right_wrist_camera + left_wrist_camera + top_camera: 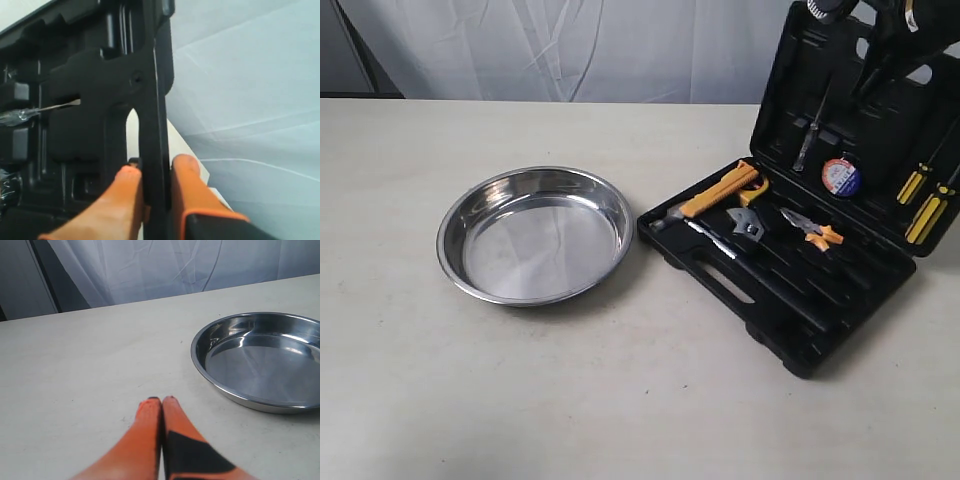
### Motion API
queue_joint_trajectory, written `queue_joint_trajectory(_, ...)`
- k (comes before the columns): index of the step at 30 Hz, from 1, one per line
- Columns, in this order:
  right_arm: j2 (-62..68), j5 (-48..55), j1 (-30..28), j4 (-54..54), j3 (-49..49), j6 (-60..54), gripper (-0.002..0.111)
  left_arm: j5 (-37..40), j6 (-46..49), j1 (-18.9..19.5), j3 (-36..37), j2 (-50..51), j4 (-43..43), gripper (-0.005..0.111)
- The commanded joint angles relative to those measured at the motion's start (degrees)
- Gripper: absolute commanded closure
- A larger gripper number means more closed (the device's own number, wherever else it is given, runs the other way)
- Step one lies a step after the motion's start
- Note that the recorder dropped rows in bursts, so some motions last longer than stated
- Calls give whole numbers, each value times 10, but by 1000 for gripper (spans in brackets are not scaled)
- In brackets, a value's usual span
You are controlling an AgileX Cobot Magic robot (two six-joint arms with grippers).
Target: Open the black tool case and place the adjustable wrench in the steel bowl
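Note:
The black tool case (790, 300) lies open on the right, its lid (860, 120) standing up. In its tray the adjustable wrench (748, 224), silver head and black handle, sits between the orange-handled hammer (715, 198) and the orange pliers (813, 230). The steel bowl (535, 235) rests left of the case, seen also as the bowl (260, 360) in the left wrist view. My right gripper (156, 167) is shut on the lid's handle edge (155, 125) at the top of the lid. My left gripper (161, 401) is shut and empty, well above the table short of the bowl.
In the lid sit a tape roll (840, 177), yellow-handled screwdrivers (925, 205) and a thin tester screwdriver (807, 140). A white curtain (570, 50) hangs behind the table's far edge. Bare tabletop (520, 400) spreads in front of the bowl.

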Motion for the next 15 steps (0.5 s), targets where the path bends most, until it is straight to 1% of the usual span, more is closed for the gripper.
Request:
queue_joint_trajectory(1, -5, -24, -11, -98, -3, 68, 109, -6, -3, -3, 1, -3, 0, 106)
queue_joint_trajectory(6, -3, -30, -11, -118, -3, 115, 109, -6, -3, -3, 1, -3, 0, 106)
queue_joint_trajectory(15, 15, -17, -11, -115, -3, 142, 109, -6, -3, -3, 1, -3, 0, 106)
